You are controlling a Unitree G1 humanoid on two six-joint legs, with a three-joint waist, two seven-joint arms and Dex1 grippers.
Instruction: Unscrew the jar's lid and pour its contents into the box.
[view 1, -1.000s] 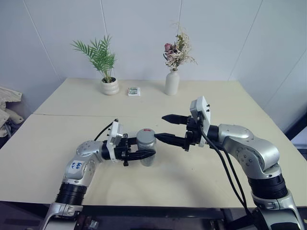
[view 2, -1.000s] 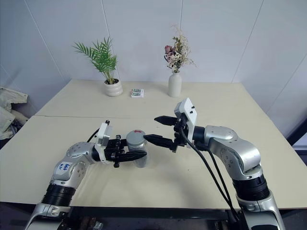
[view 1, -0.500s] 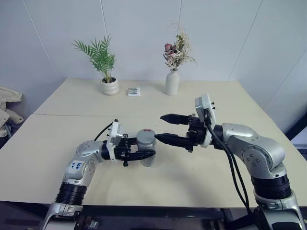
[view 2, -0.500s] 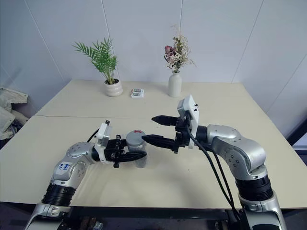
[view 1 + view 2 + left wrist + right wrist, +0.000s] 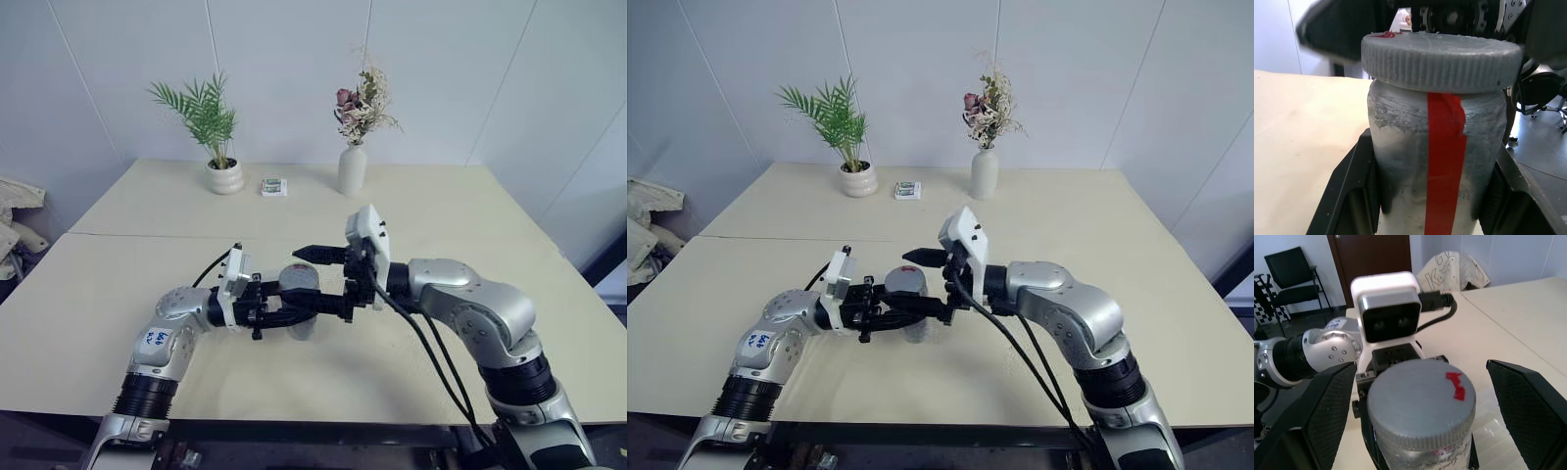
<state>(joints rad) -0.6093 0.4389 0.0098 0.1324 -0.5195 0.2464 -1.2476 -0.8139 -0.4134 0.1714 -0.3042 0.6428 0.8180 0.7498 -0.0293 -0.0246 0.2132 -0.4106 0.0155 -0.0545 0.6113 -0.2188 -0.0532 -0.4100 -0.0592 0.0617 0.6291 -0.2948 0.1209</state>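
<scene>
Jar (image 5: 1435,161) sits upright, clamped around its body by the left pincer (image 5: 294,311) just above the near part of the surface (image 5: 88,294), lid (image 5: 1420,401) on and fully seated. Red tape strip runs down the jar wall, small red mark on the lid top. Right pincer (image 5: 318,274) is released, fingers spread wide, one on each side of the lid, neither pad touching it as far as the wrist view shows. Step in hand looks like closing on the lid to start unscrewing. Risks: if the right fingers close off-centre or too high on the ribbed rim, they slip and the lid won't turn; if the left grip is too weak, the whole jar spins with the lid instead of unthreading; torque could also tilt the jar in the left fingers and spill once the lid is off. Can't make out the contents through the cloudy wall. Box not located, so pour target is unconfirmed. Plant pot (image 5: 224,177), vase (image 5: 352,168) and a small patterned item (image 5: 273,186) stand well apart at the far edge. Sticker on the left forearm has writing, too small to read; no other legible labels.
</scene>
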